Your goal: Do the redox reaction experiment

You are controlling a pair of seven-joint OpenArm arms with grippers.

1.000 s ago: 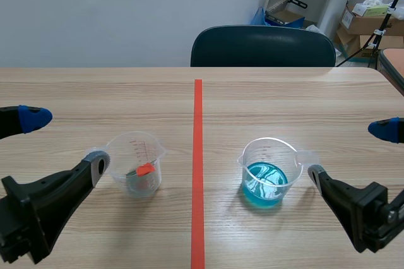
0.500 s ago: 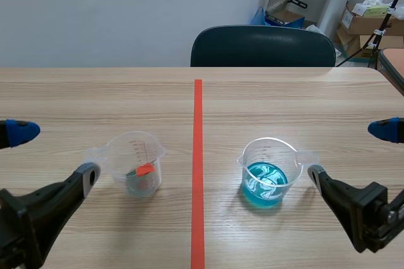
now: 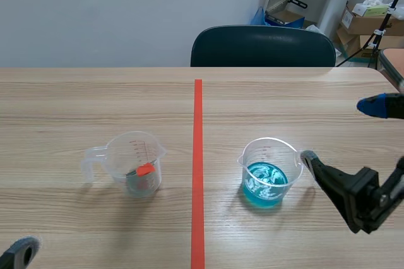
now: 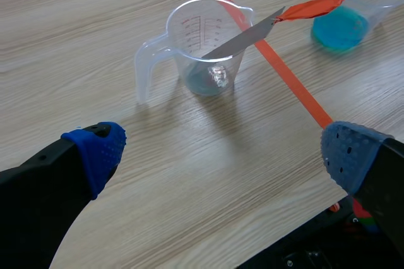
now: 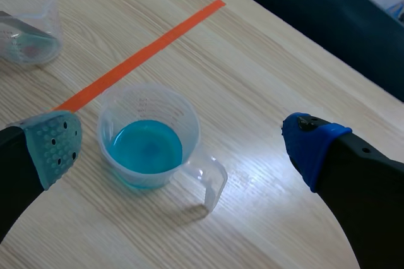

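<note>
Left jaws are wide open and hold nothing; one pad [image 3: 22,251] shows low at the near left corner of the bench [image 3: 95,98]. Right jaws are wide open too and empty. They sit low by the right edge, with the blue cup [image 3: 268,171] just ahead between the pads [image 5: 53,143]. Left of the tape line [image 3: 197,124] stands a clear cup [image 3: 136,163] with an orange-handled blade [image 4: 249,34] leaning in it.

Two clear measuring cups are counted: the left cup [image 3: 117,155], in which one metal strip [image 3: 146,169] with an orange-red end is stood, and the right cup [image 3: 251,158], in which one pool of blue liquid [image 3: 265,180] is held. One dark chair [image 3: 262,45] is seen behind one wooden table [image 3: 95,92], on which one orange-red tape line [image 3: 198,124] is marked.
</note>
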